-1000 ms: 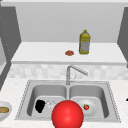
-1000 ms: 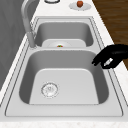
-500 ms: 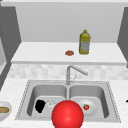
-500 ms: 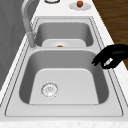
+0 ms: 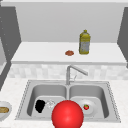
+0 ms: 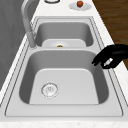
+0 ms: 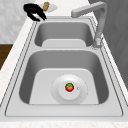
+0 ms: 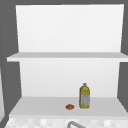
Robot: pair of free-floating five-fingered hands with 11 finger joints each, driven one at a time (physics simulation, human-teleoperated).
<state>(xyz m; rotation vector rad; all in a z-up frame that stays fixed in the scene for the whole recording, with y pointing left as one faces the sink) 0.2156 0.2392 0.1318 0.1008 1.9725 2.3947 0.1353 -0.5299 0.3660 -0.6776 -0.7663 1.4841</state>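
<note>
Little has shifted over the last second: my left hand (image 5: 40, 106) still hangs above the near edge of the left basin (image 6: 65, 82), fingers curled downward around nothing, with the drain (image 6: 49, 89) below and apart.

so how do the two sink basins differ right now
The left basin has a black hand hovering at its front edge, beside the bare drain. The right basin holds a white plate with a strawberry on it. Both are grey steel, alike in shape, sharing one faucet.
</note>
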